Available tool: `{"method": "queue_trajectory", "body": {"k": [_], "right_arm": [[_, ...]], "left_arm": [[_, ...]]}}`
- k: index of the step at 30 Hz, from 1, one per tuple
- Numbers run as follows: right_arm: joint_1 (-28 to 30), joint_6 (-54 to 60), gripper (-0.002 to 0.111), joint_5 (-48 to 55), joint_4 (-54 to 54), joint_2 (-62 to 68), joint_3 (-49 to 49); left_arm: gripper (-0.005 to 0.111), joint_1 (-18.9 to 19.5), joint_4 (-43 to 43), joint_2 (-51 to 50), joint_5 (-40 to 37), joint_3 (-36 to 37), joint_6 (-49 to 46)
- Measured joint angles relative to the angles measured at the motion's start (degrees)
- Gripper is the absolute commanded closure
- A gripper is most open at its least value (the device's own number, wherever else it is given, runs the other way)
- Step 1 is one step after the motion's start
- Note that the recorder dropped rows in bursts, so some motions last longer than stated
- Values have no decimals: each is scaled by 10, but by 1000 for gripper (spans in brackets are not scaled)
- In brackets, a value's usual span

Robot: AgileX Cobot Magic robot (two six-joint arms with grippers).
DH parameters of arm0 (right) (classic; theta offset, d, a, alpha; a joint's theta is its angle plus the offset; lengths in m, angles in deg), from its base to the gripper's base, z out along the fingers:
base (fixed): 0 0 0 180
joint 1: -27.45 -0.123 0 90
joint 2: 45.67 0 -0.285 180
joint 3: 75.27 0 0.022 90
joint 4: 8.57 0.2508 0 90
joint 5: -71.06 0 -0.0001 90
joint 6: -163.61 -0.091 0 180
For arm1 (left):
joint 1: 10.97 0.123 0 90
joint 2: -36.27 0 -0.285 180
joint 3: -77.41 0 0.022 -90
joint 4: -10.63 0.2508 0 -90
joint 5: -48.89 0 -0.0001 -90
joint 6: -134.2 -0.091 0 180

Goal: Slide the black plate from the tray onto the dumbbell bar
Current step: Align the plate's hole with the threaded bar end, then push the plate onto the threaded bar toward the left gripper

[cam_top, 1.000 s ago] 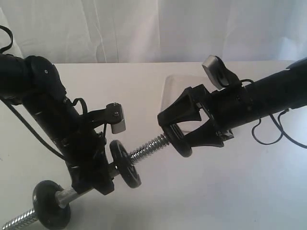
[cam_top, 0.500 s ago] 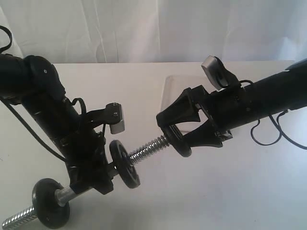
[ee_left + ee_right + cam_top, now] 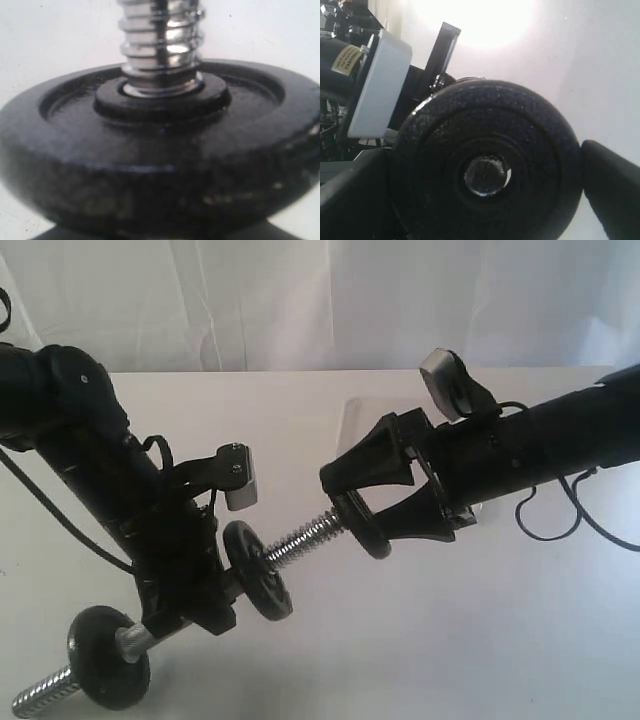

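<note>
My left gripper (image 3: 205,605) is shut on the dumbbell bar (image 3: 300,538), between two black discs (image 3: 258,572) (image 3: 108,670) that sit on it. The bar slants up to the right, threaded end free. My right gripper (image 3: 360,510) is shut on the black plate (image 3: 373,542) by its rim, right at that threaded end. In the right wrist view the plate (image 3: 530,150) fills the space between the fingers (image 3: 615,185), and the bar's tip (image 3: 486,175) shows in its hole. The left wrist view shows a disc (image 3: 160,150) on the chrome thread (image 3: 162,45). The tray (image 3: 365,425) lies behind the right gripper, mostly hidden.
The white table (image 3: 480,640) runs back to a white curtain (image 3: 320,300). A black cable (image 3: 560,525) loops below the right arm. The left wrist camera box (image 3: 240,488) hangs just above the bar. The bar's other threaded end (image 3: 40,695) sticks out at the lower left.
Both grippers, the bar and the plate have drifted slightly left and up together. Neither grip has changed.
</note>
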State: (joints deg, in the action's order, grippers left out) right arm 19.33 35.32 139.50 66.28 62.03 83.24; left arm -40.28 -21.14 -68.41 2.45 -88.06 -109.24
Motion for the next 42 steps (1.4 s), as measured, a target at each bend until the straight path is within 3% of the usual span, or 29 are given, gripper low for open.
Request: {"method": "queue_trajectory", "body": {"k": [42], "right_arm": [[-34, 43, 108, -4, 27, 0, 0]], "left_arm": [[107, 1, -16, 12, 3, 0, -5]]}}
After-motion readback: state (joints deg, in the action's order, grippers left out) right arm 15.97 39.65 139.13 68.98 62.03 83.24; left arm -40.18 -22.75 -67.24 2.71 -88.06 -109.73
